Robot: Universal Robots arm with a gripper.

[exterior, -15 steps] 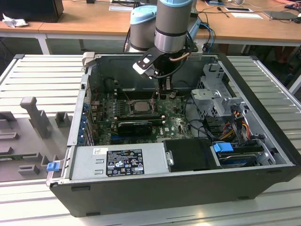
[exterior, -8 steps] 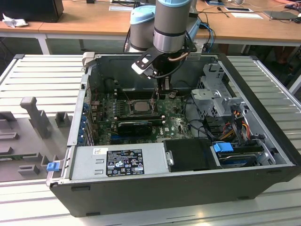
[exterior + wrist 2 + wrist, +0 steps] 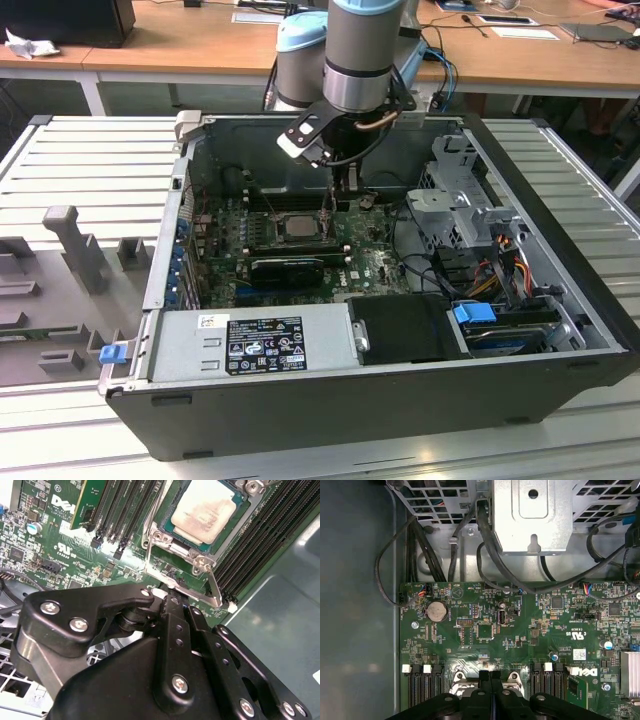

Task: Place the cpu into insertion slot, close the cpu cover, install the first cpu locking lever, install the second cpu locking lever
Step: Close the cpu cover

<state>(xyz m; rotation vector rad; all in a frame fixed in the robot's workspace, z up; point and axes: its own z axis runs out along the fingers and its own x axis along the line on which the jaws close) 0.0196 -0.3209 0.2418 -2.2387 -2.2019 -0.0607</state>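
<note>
The cpu [image 3: 207, 510] sits in the insertion slot [image 3: 239, 505], with the cpu cover [image 3: 184, 550] standing open beside it. The claw [image 3: 172, 599], fingers pressed together, has its tips at the free edge of the socket's raised cover. Memory slots [image 3: 260, 540] flank it closely.

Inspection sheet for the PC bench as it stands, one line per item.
Surface: slatted metal table with an open computer case on it.
Job's things: chip is seated; cover plate stands open beside it; wire lever sits close to the tool.
Clutter: grey blocks on the table, at the exterior view's left.
Tool: shut, low over the board beside the cover plate.
Cables: black cables run by the drive cage.
Surroundings: wooden desks behind.
</note>
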